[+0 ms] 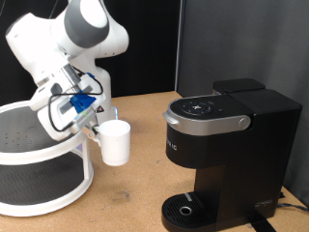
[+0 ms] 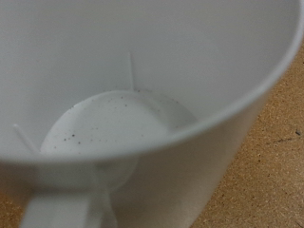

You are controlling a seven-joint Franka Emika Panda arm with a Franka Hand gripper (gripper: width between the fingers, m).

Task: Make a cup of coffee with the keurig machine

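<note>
The white cup [image 1: 117, 142] hangs a little above the wooden table, next to the gripper [image 1: 95, 127], which grips it at the handle side. In the wrist view the cup [image 2: 142, 85] fills the picture: I look into its white inside, which has dark specks on the bottom, and its handle [image 2: 57, 211] shows at the edge. The fingers themselves are hidden there. The black keurig machine [image 1: 227, 145] stands towards the exterior view's right, its lid with the grey band [image 1: 206, 121] down. Its round drip tray [image 1: 184, 209] is bare.
A white round two-tier rack [image 1: 39, 169] stands at the exterior view's left, just beside the cup. The brown wooden table [image 1: 135, 198] lies between rack and machine. A black curtain hangs behind.
</note>
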